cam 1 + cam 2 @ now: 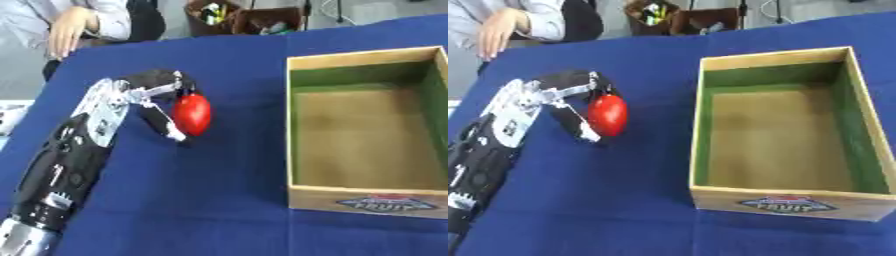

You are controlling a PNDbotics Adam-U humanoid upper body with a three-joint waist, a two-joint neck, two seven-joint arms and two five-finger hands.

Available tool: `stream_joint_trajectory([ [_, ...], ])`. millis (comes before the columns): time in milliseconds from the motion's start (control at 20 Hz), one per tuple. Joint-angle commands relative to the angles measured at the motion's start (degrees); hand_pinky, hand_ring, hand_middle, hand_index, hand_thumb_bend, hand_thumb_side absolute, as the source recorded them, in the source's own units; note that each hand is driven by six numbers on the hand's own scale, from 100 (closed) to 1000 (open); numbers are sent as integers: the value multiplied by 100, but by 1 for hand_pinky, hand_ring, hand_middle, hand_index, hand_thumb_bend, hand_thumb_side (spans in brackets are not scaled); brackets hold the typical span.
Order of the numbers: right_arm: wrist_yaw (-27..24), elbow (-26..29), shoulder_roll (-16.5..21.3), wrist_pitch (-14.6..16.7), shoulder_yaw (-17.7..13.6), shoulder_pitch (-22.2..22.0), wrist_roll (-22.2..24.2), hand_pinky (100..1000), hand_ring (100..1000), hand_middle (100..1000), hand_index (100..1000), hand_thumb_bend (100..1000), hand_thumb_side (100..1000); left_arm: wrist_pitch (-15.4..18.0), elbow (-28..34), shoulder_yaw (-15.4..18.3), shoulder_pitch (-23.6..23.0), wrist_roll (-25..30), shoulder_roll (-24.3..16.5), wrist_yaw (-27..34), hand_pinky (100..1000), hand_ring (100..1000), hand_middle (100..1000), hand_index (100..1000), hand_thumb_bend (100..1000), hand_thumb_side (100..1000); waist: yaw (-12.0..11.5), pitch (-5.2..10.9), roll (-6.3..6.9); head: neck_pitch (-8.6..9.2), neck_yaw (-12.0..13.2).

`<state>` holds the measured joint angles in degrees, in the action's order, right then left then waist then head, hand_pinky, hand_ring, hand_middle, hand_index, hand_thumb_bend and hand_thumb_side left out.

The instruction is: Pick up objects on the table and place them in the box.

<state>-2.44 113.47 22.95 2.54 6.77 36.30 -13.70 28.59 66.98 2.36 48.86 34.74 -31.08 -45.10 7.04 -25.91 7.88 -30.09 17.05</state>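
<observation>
A red, egg-shaped object (192, 114) sits at the middle left of the blue table. My left hand (160, 87) reaches in from the lower left and curls round it, fingers over its top and thumb (164, 124) down its left side. To the right stands an open wooden box (367, 192) with a green lining and a bare brown floor; nothing lies inside. My right hand shows in neither view.
The blue tablecloth (219, 200) covers the whole work surface. A person's hand (66, 30) rests at the table's far left corner. A brown container (241, 17) with small items stands beyond the far edge.
</observation>
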Motion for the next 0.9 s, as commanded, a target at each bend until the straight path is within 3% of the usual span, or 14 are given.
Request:
stream_joint_trajectory([
  [50,-8,112,53,5,-21,66,-28,1000,984,521,706,100,528,104,65,23,57,30,-99,29,396,471,524,744,741,487,-11,126,-42,59,13],
  [900,2,112,39,-13,-26,63,-58,1000,984,522,706,100,529,-87,169,22,30,-409,-133,123,310,398,424,608,572,618,-17,162,-36,-4,42],
])
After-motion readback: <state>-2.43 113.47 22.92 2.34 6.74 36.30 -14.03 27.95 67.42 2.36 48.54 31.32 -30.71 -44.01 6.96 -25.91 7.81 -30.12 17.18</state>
